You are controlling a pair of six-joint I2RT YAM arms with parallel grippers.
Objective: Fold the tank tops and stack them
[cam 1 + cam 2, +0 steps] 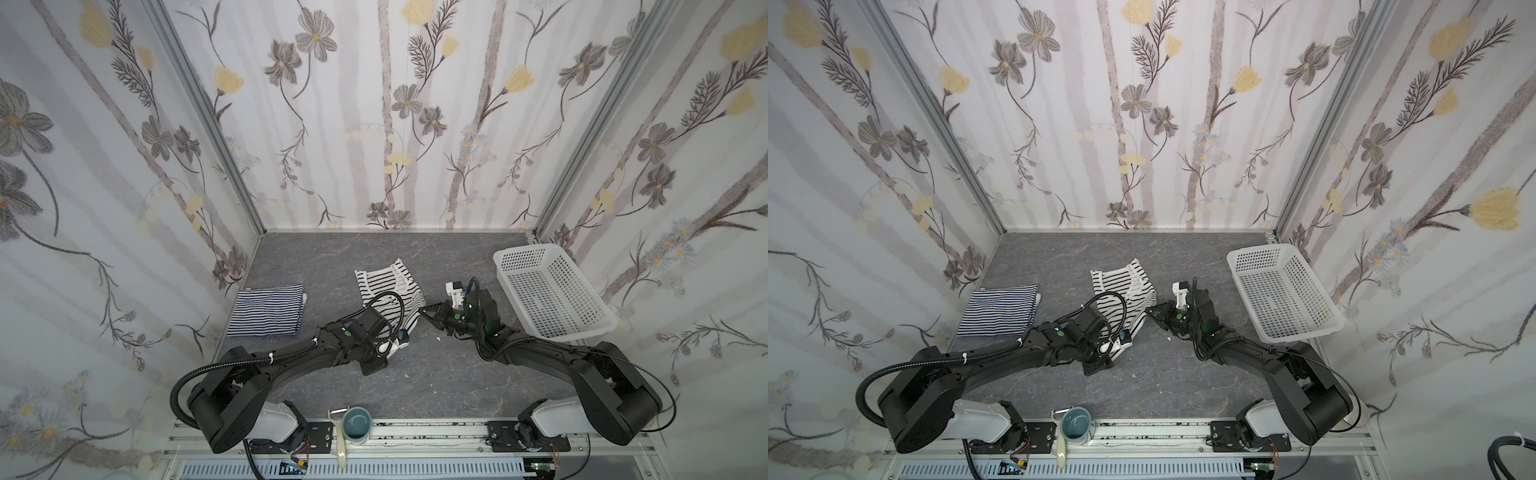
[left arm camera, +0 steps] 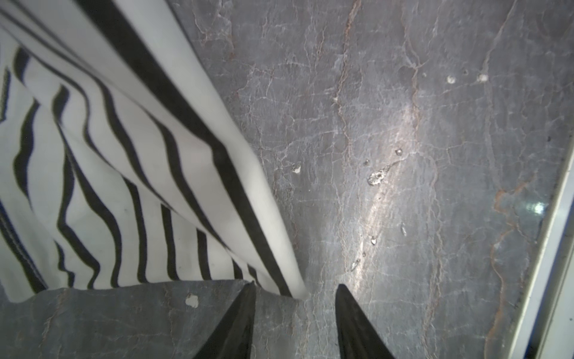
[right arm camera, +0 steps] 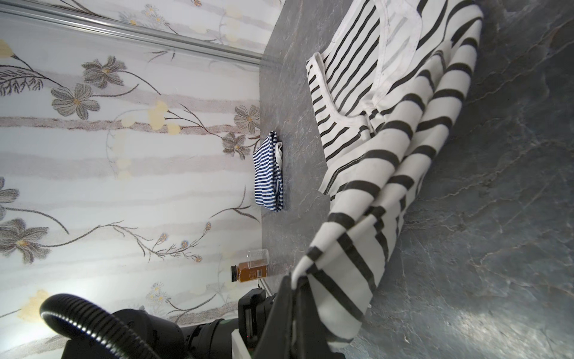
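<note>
Black left gripper [image 2: 295, 287] gapes at the near hem of a rumpled white tank top [image 1: 376, 286], black-striped, mid-table, half hidden by the left arm [image 1: 291, 357]; right gripper [image 3: 295, 279] pinches its right edge. Folded navy-striped tank top [image 1: 266, 309] lies left.

Two tank tops [image 1: 266, 309] [image 1: 384, 286], one basket [image 1: 525, 251], one cup [image 1: 358, 424], one peeler [image 1: 340, 444].
</note>
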